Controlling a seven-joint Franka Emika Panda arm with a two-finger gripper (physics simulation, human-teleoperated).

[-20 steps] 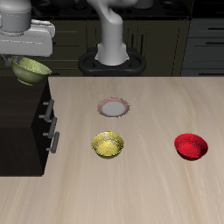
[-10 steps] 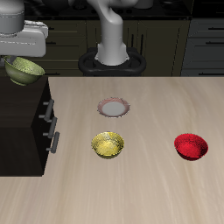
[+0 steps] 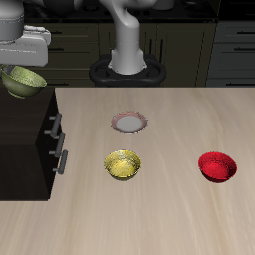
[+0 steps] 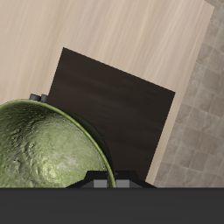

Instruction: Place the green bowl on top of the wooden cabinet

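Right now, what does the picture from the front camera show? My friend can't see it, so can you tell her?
The robot's pincer holds the green bowl in the air over the flat top of the wooden cabinet. On the table beside the cabinet sit a yellow bowl, a red bowl and a small plate.

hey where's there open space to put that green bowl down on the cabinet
The wooden cabinet top shows bare in the wrist view, with the green bowl held above it by the gripper. On the table, the plate and yellow bowl cluster mid-table, with the red bowl apart to the right.
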